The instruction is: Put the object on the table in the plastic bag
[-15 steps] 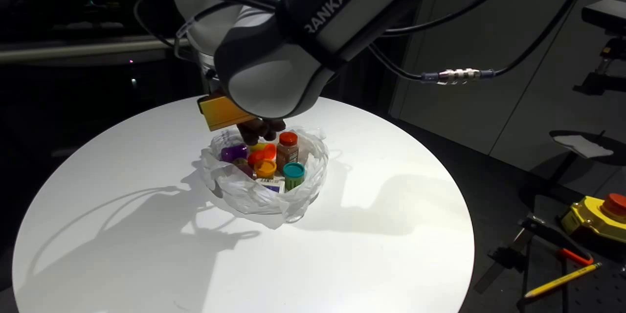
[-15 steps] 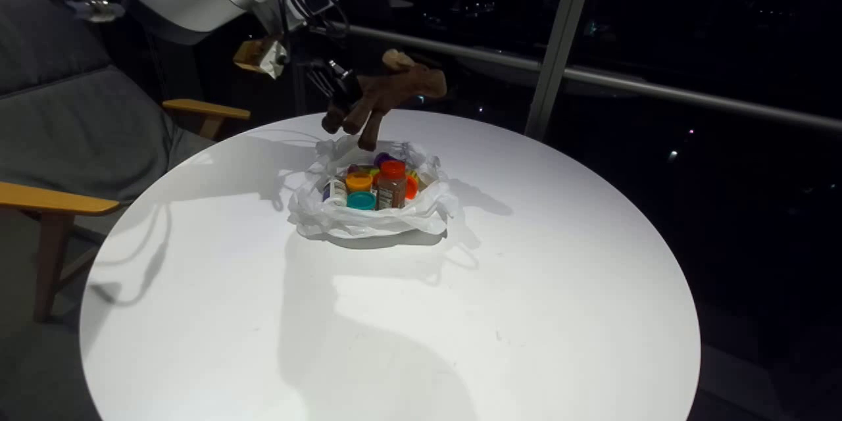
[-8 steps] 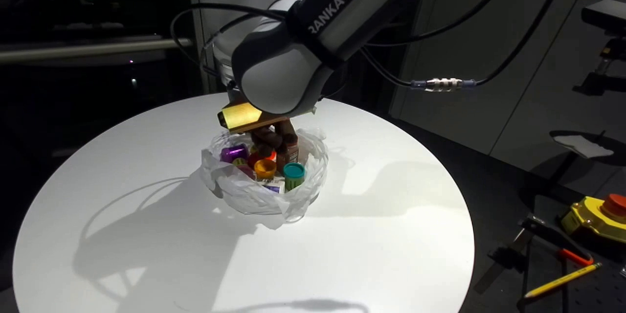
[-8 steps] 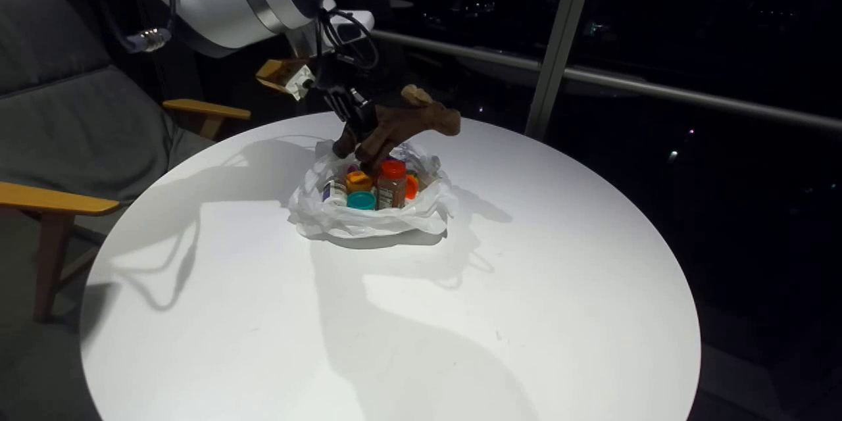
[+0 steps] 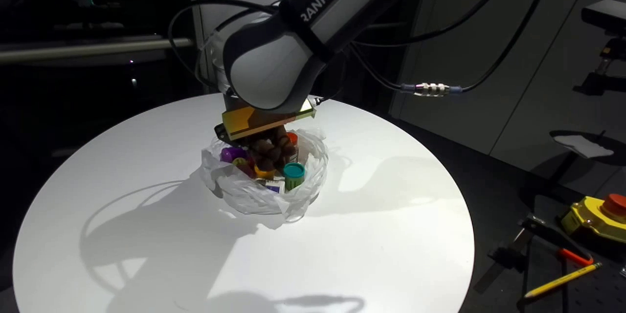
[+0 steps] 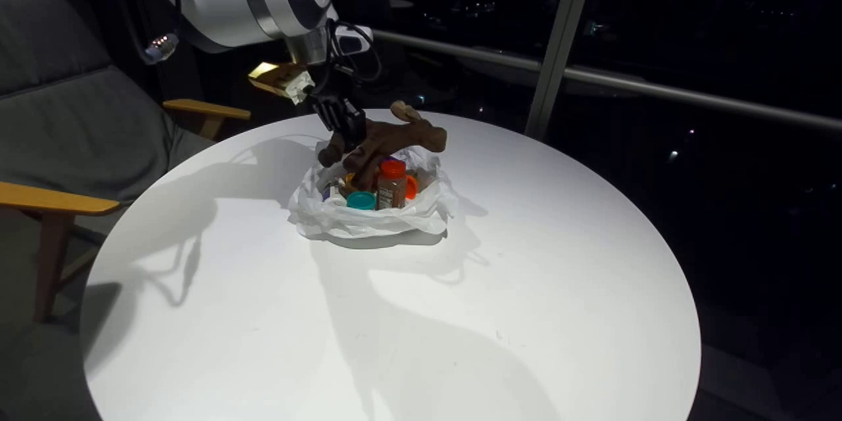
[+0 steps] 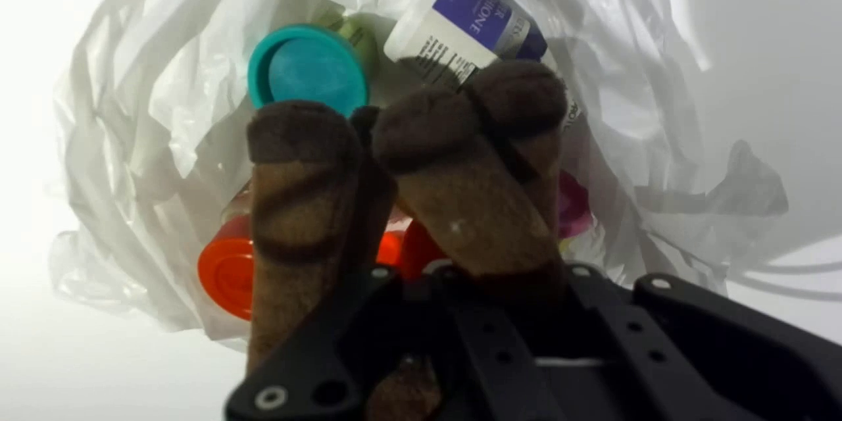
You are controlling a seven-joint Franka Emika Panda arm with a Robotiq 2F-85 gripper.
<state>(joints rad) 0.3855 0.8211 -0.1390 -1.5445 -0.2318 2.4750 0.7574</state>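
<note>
Dark windows [image 6: 658,6] back a round white desk [image 6: 559,289]; toward its far edge in both exterior views, the plastic bag [image 6: 368,222] holds assorted containers [image 6: 391,193]; the hand [image 6: 354,134] grasps a brown plush toy [image 6: 398,137] over the bag's mouth.

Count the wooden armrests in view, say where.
2, both on the grey chair in an exterior view: the near armrest at the picture's left edge, the far armrest higher up. The dark background could hide more.
</note>
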